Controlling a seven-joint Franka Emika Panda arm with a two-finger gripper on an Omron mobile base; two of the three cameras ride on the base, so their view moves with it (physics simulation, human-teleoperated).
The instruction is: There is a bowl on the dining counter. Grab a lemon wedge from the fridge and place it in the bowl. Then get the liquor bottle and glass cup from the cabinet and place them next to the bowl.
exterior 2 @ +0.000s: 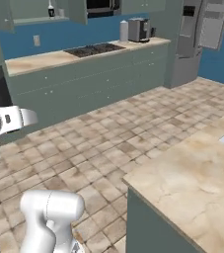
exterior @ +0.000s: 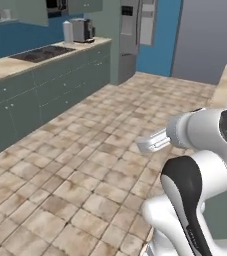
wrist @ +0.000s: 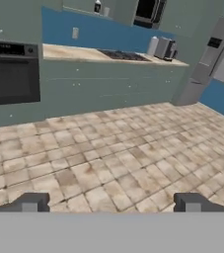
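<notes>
The fridge (wrist: 213,57) stands well apart from the fingers (wrist: 28,202), far across the tiled floor (wrist: 113,153) beyond the hob (wrist: 123,55). The fingers are spread wide, holding nothing. The right base view shows the dining surface (exterior 2: 192,183), nearer than the fridge.

Tan tiled floor (exterior: 75,165), blue walls (wrist: 103,34), grey-green drawer units (exterior 2: 89,74) under a beige worktop with black hob (exterior 2: 93,49).
</notes>
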